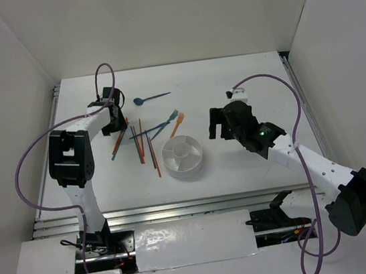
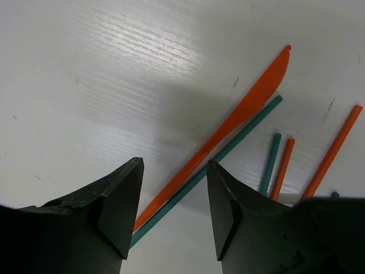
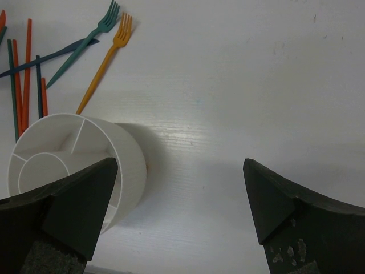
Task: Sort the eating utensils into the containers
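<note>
The round white holder point(image 1: 185, 172) stands mid-table, its compartments empty as far as I see. My left gripper point(image 1: 117, 127) is open, low over an orange knife point(image 2: 239, 111) and a dark teal chopstick point(image 2: 251, 127) that run between its fingers. More orange and teal chopsticks point(image 1: 138, 144) lie to the holder's left. A teal fork point(image 1: 164, 124) and an orange fork point(image 1: 176, 124) lie behind the holder. The blue spoon point(image 1: 150, 99) lies farther back. My right gripper point(image 1: 220, 132) is wide open and empty, just right of the holder point(image 3: 128, 165).
A dark thin piece point(image 3: 51, 57) lies across the chopsticks beside the teal fork point(image 3: 85, 40) and orange fork point(image 3: 105, 60). White walls enclose the table at back and both sides. A metal rail runs along the near edge point(image 1: 179, 208).
</note>
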Controlling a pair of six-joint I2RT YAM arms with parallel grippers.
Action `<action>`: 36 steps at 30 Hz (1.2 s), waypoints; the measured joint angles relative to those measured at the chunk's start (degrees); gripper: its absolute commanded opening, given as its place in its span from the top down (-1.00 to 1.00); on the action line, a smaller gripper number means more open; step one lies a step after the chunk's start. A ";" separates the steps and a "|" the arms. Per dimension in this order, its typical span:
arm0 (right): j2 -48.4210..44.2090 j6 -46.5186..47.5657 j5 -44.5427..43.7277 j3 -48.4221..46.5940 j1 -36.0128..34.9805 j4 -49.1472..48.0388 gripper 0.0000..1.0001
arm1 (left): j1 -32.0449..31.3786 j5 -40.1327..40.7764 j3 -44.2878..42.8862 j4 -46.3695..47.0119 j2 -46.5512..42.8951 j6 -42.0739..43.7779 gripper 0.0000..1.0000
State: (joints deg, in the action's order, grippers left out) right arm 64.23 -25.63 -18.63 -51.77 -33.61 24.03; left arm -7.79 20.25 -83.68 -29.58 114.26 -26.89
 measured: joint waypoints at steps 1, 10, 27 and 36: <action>0.17 0.00 0.00 -0.04 0.00 0.00 -1.00 | 0.00 -0.24 0.04 -0.09 0.00 0.07 -0.24; 1.01 -0.07 0.02 -0.39 -0.09 0.00 -1.00 | 0.22 -2.12 -0.94 -0.42 1.18 1.40 -0.23; 3.19 -0.02 -0.07 -1.31 -1.05 0.52 -1.00 | 0.42 -1.81 -1.73 -0.33 3.43 1.07 -0.17; 3.21 -0.07 -0.22 -1.49 -1.57 0.61 -1.00 | 1.73 -2.14 -0.61 0.90 2.93 1.25 -0.51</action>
State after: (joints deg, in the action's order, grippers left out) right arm 67.44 -25.69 -18.85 -53.25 -35.18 24.64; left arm -6.07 18.11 -84.29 -28.69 117.19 -25.65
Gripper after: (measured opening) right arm 0.998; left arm 0.715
